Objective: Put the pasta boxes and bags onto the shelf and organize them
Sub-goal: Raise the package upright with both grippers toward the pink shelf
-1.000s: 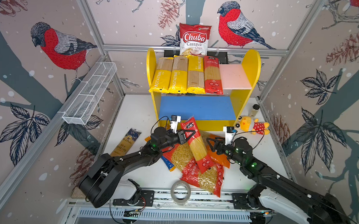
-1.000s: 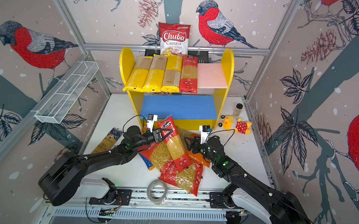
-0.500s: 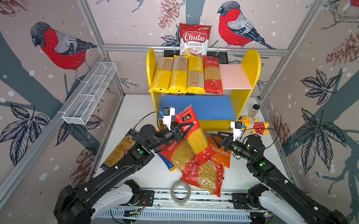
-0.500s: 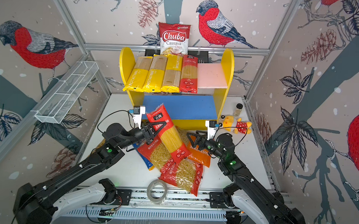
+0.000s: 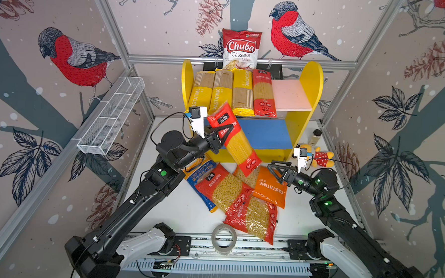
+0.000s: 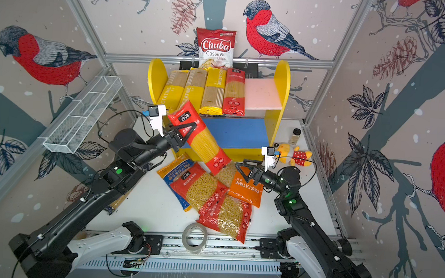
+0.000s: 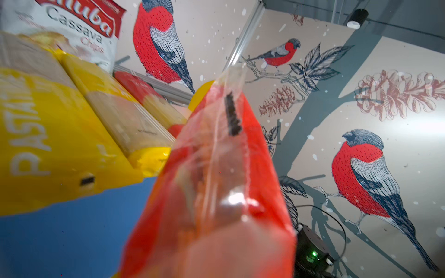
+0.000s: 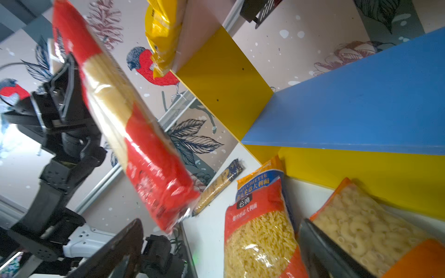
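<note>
The left hand (image 5: 223, 135) is clamping a red spaghetti pack (image 5: 239, 145) near its top, holding it tilted in the air before the shelf (image 5: 311, 97). The right hand (image 5: 273, 169) is hanging wide open and empty over the orange bag (image 5: 269, 190). Four long packs are lying side by side on the pink board (image 5: 290, 96): three yellow packs (image 5: 222, 93) and one red pack (image 5: 263, 92). Four short-pasta bags (image 5: 224, 190) are lying on the tabletop (image 5: 176, 215).
</note>
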Controlling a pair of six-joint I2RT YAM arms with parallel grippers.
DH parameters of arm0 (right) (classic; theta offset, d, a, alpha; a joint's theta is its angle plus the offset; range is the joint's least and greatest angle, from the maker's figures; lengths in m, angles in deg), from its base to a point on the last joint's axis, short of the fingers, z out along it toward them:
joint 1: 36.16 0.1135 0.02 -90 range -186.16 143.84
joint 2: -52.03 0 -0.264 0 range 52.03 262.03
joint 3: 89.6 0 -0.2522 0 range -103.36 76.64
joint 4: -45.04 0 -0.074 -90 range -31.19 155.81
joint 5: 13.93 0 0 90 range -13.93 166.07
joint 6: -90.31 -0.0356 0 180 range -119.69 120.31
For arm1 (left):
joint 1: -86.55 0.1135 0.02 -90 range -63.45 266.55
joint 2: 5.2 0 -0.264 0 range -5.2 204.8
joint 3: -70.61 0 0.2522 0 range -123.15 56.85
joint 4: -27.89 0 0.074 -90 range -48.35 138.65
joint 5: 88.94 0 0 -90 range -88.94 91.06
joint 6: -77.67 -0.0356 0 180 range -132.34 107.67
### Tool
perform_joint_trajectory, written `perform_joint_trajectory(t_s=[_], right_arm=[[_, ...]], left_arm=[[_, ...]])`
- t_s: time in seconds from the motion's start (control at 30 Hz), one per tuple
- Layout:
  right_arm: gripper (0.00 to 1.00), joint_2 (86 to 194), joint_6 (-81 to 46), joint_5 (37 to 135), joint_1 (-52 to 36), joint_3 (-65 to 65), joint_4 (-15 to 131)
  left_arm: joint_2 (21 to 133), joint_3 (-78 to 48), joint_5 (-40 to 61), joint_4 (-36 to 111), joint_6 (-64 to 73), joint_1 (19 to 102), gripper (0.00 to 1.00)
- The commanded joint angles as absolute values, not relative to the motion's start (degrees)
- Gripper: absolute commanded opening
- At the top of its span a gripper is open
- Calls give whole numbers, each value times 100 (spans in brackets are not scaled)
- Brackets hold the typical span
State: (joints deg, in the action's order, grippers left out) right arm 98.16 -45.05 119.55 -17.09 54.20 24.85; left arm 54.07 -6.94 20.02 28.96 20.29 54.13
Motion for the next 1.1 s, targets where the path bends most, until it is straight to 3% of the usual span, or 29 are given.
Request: perform_joint_trajectory(t_s=[0.0,0.27,0.6,0.7,0.93,1.07], right_arm=[[99,9803,-5097,12432,-1864,5458,1602],[99,10111,-4455,11747,-945,4907,1979],[95,11001,-5010,11842,-718,4498,507],[88,11098,-5262,11971,-715,4456,61],[58,11220,-5513,11970,-664,4487,-349],[48,11273,-5609,11958,-654,4474,-482]], left_arm=[[5428,-924,1917,2377,2146,5558,0],[5753,-1142,2178,1895,2739,5561,0],[6059,-1223,2427,1330,3408,5555,0],[6128,-1263,2428,1317,3428,5554,0],[6308,-1357,2442,1292,3486,5561,0],[6423,-1433,2444,1307,3504,5559,0]])
